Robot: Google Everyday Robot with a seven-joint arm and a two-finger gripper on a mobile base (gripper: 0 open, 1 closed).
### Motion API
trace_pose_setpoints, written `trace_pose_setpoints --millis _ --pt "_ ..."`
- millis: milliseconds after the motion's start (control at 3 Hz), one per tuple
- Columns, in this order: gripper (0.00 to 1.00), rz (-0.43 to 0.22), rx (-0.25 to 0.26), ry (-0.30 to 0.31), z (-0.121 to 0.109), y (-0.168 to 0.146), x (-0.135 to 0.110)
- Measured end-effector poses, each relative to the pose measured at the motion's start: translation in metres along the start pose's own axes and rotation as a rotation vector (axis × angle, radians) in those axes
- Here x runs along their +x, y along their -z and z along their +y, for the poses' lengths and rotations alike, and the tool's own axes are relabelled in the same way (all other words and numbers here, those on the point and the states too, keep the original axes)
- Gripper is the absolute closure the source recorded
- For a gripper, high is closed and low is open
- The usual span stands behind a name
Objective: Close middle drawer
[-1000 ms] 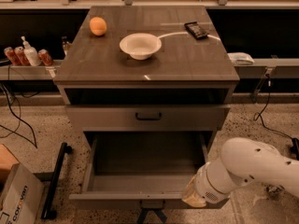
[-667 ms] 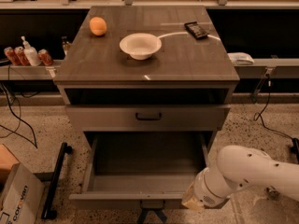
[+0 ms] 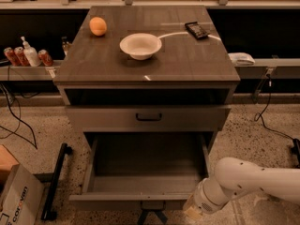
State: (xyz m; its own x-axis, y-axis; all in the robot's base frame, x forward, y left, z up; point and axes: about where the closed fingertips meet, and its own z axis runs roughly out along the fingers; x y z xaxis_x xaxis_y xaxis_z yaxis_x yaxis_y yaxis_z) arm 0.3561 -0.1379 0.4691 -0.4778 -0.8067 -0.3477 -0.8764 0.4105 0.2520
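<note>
Jutting far out of the grey-brown cabinet, the middle drawer lies open while the robot's tool sits low by its front right corner, whether open or closed impossible to tell.

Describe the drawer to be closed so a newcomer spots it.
On the grey-brown cabinet under the white bowl, look below the handled drawer. The middle drawer is the only one pulled out, with the gripper by its front right corner.
</note>
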Motion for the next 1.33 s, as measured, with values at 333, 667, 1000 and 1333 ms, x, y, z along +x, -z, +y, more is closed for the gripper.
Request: trace_pose_setpoints --millis 333,667,1000,1333 --pt "1.0 -0.041 -0.04 -0.066 -0.039 -0.051 0.02" --pt "1.0 -0.041 -0.04 -0.066 -0.039 -0.051 0.02" --pt "1.0 -0.116 0.048 -0.092 -0.06 -0.056 0.015" --pt "1.0 -0.161 0.096 -0.074 -0.078 -0.055 0.006"
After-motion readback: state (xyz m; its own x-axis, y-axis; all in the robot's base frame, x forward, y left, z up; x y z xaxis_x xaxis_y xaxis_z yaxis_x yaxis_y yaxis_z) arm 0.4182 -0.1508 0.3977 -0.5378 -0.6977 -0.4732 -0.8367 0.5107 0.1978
